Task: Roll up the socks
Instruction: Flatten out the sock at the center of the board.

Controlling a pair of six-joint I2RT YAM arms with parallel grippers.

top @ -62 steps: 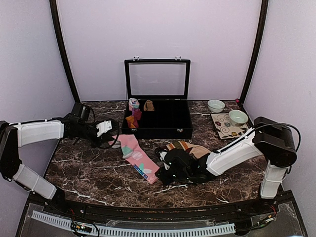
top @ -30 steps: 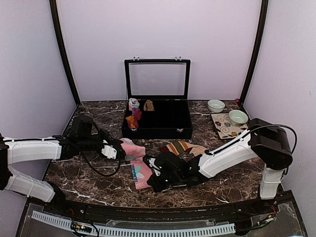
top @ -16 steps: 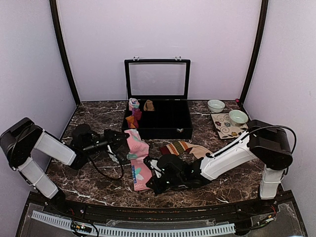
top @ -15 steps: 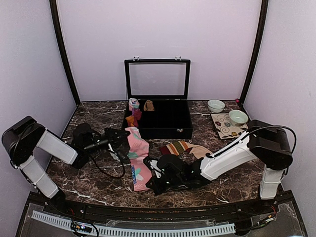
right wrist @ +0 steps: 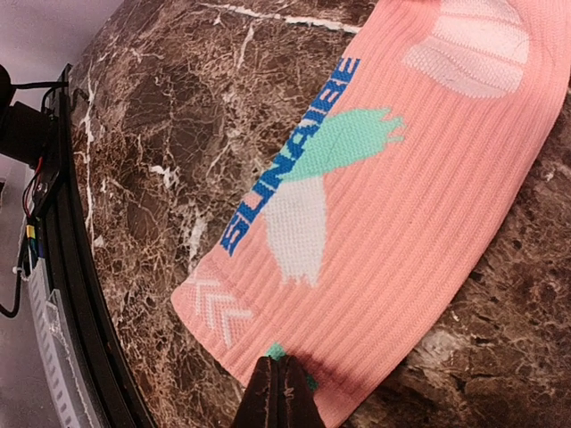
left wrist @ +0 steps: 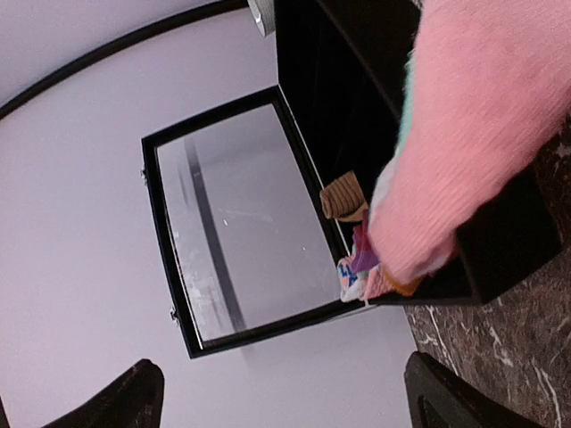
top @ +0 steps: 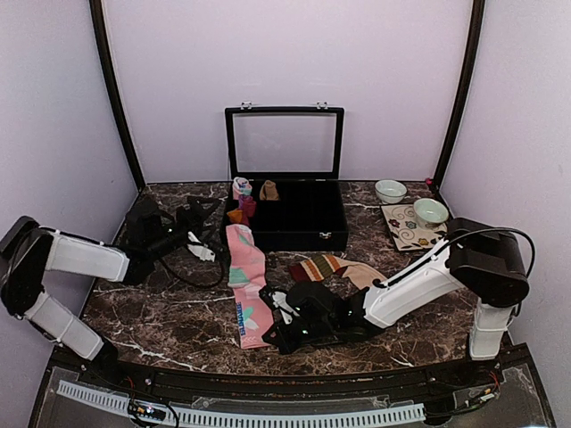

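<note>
- Only the right wrist view showed the right gripper (right wrist: 284, 392) tips together, clamped on the pink sock (right wrist: 375, 205) cuff edge (arm hid this from above).
- Only the left wrist view showed the left gripper (left wrist: 285, 392) fingers wide apart, empty.
- Top view: the pink sock lay mid-table, its far end propped up against the black box, with the striped sock (top: 335, 267) at its 3 o'clock.
- Half a second before, the left gripper held the sock's far end; it had since let go and backed off toward 10 o'clock.

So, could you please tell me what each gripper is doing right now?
Left gripper: open, holding nothing.
Right gripper: closed on the pink sock edge.
</note>
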